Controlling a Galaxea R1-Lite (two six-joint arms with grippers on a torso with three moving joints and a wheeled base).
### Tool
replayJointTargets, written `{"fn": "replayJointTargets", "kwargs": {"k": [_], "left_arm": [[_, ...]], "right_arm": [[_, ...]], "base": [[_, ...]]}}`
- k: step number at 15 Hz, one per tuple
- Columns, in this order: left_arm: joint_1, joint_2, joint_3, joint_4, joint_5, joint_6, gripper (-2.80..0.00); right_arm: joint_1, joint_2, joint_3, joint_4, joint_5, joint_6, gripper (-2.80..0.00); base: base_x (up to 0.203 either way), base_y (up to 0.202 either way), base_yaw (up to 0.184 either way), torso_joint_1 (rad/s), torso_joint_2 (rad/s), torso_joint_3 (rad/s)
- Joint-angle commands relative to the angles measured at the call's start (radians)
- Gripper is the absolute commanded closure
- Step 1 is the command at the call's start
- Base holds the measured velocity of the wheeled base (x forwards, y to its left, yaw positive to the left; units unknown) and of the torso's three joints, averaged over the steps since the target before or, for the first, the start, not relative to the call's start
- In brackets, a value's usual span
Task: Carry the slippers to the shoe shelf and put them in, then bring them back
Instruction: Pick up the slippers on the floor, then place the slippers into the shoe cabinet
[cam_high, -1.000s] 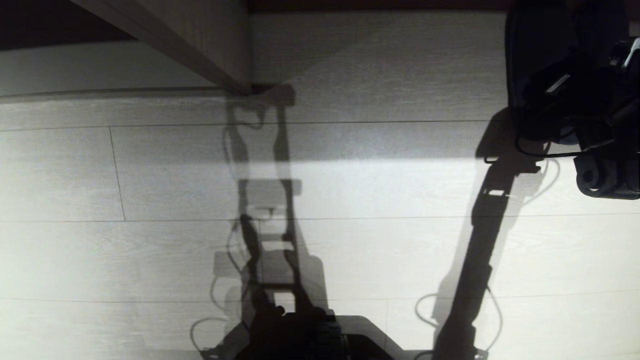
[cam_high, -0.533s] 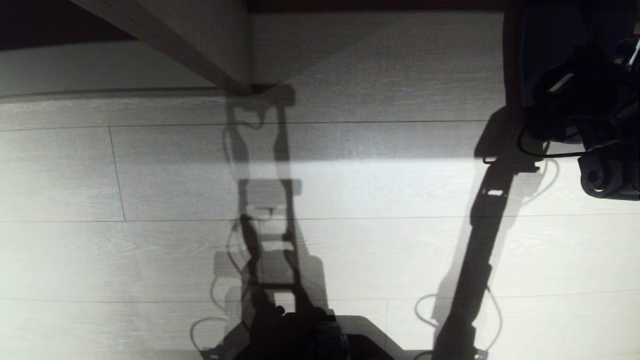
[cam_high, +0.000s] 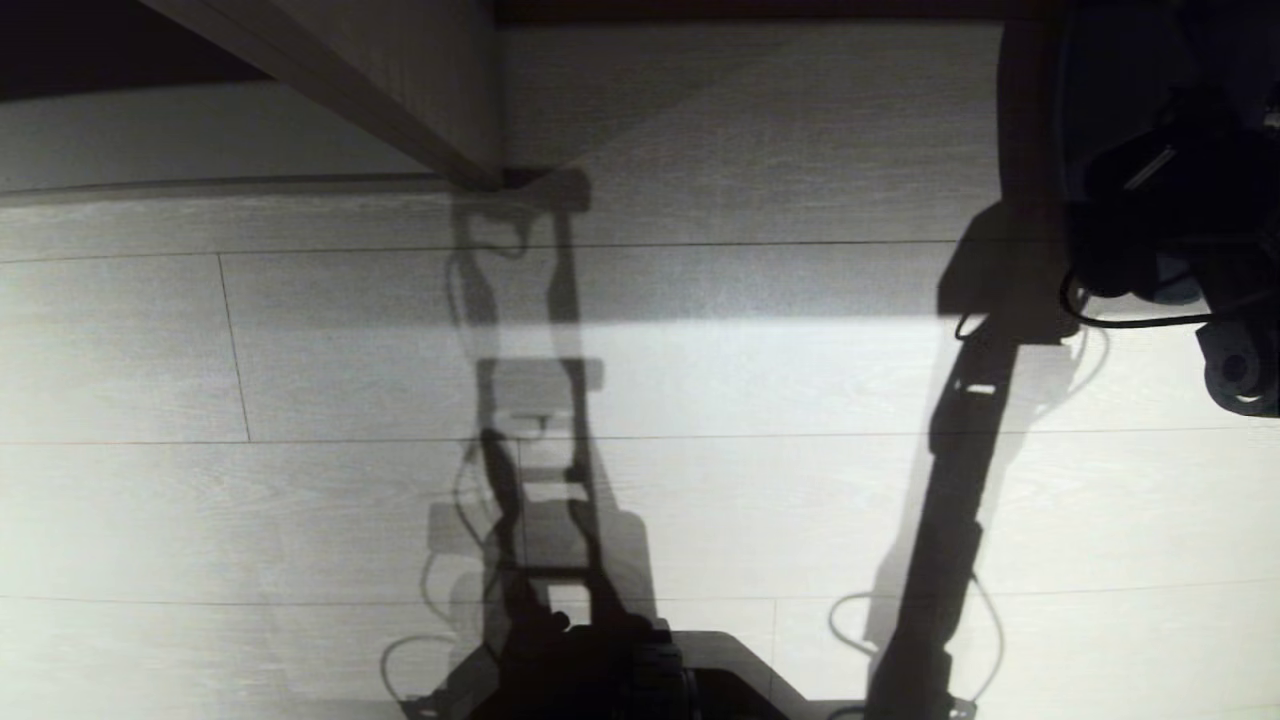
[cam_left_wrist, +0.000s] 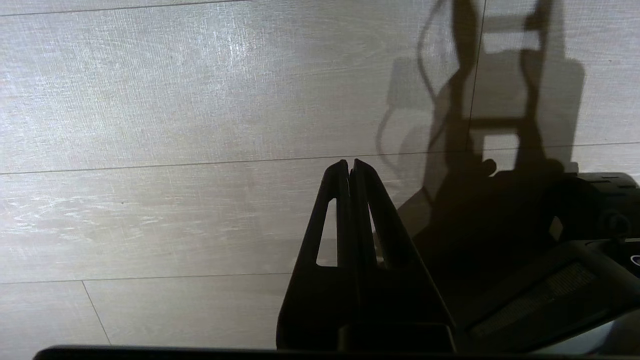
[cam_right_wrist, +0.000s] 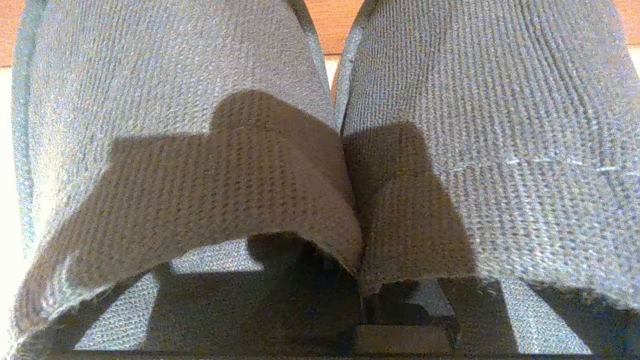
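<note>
Below me lies the pale wood-grain floor (cam_high: 700, 400), its plank seams running across. A band of shade covers the floor's far part; nearer me the floor is brightly lit, with long dark shadows (cam_high: 530, 450) crossing it.

Pale wood-plank floor (cam_high: 300, 350), hard shadows

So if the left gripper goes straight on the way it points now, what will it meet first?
Most likely the bare wooden floor. The left gripper is shut and points down at the pale planks, with nothing between them in its wrist view. How far off the floor lies cannot be judged.
</note>
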Motion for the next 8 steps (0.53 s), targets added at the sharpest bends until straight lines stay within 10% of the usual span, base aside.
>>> {"fn": "replayJointTargets", "kwargs": {"k": [1,8], "left_arm": [[0.000,0.000,0.000,0.000,0.000,0.002,0.00],[0.000,0.000,0.000,0.000,0.000,0.002,0.00]], "right_arm": [[0.007,-0.121,0.077,0.012,0.001,0.001,0.00],[0.114,-0.394,0.375,0.219,0.005,-0.014,0.00]], "base": [[0.000,0.000,0.000,0.000,0.00,0.000],[0.000,0.000,0.000,0.000,0.00,0.000]]}}
